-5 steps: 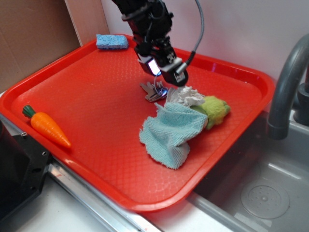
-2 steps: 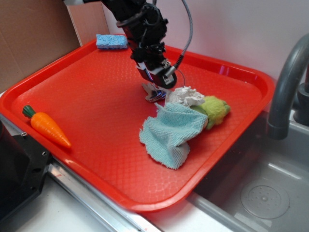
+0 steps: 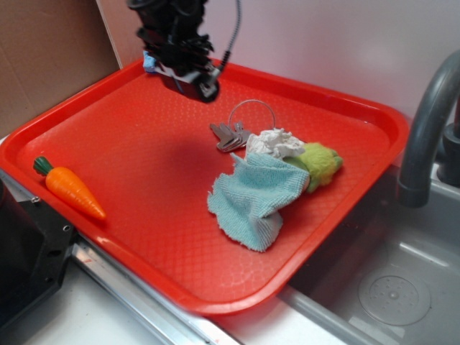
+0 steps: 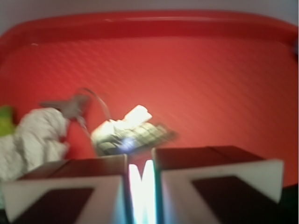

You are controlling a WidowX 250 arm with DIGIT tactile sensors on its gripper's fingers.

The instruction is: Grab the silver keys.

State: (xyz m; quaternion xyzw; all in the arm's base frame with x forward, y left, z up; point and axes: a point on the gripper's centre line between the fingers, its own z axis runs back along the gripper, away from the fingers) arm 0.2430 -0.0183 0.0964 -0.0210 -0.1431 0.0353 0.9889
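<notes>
Gripper (image 3: pixel 192 85) hangs above the far-left part of the red tray (image 3: pixel 108 180), well apart from the silver keys (image 3: pixel 228 136) and holding nothing; in the wrist view the two pads sit nearly together w/ only a thin bright slit between, so jaws look narrow, close to shut. Keys lie flat on the tray, just left of the white crumpled cloth (image 3: pixel 277 142), their thin wire ring arcing up behind them toward the tray's far rim. Step in hand, as I judge it: go back for the keys, since they're not yet grabbed. To do it well: spread the jaws first, line up over the flat blades rather than the wire loop, come straight down till the tips meet the tray, then close; thin flat metal on pebbled plastic will likely slide out otherwise. Keep clear of the white cloth and the teal waffle-weave rag (image 3: pixel 250 198), both soft and snaggy, w/ a fuzzy green piece (image 3: pixel 320 162) beside them. Smooth plastic carrot (image 3: pixel 70 188) sits by the tray's near-left rim, porous blue sponge (image 3: pixel 149 61) at its far-left corner.
</notes>
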